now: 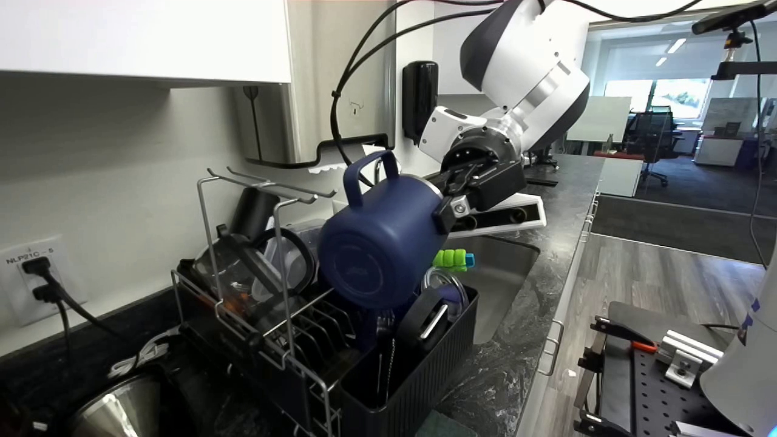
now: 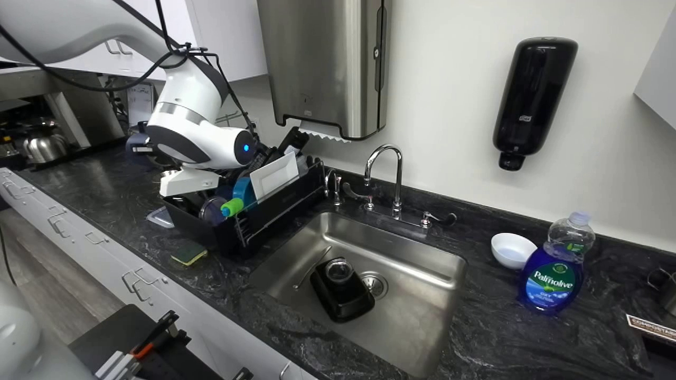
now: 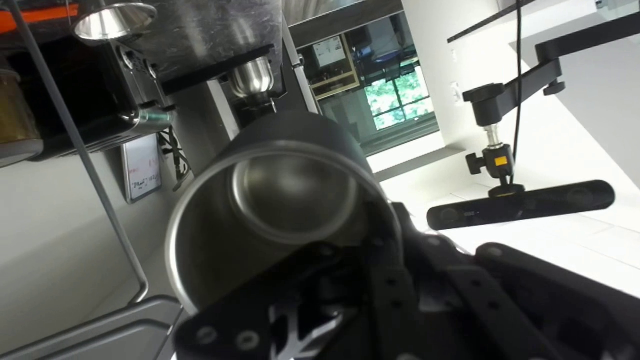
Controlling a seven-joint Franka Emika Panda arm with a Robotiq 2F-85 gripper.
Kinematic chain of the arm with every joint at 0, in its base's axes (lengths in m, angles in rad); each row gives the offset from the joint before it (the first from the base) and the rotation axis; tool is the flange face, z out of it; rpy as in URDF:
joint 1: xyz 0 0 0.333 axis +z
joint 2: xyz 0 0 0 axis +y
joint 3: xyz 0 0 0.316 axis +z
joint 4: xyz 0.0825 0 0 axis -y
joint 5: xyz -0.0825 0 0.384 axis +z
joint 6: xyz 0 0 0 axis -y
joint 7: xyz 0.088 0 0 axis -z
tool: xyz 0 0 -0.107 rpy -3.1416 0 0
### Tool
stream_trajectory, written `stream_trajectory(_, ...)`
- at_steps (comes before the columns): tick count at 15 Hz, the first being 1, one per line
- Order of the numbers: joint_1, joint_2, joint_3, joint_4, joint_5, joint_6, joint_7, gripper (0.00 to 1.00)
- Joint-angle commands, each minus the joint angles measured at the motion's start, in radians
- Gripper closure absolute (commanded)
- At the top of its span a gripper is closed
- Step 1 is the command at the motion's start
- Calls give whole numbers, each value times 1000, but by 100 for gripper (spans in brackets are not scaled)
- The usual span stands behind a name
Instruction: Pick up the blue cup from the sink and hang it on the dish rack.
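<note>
blue cup [image 1: 382,243], one: metallic inside, hung tilted in the air at the dish rack [image 2: 285,203], handle up. fingers [image 1: 446,215]: were clamped on the cup's wall at its mouth, one within, one without. sink [image 2: 406,322]: held a black container [image 2: 343,295]. table [image 2: 480,338]: bore a sponge [image 2: 189,253], a white bowl [image 2: 512,250], a blue soap bottle [image 2: 552,279].
</note>
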Motion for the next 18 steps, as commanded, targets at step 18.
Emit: stream_trajectory(18, 9, 53, 16, 43, 106, 116, 149, 98)
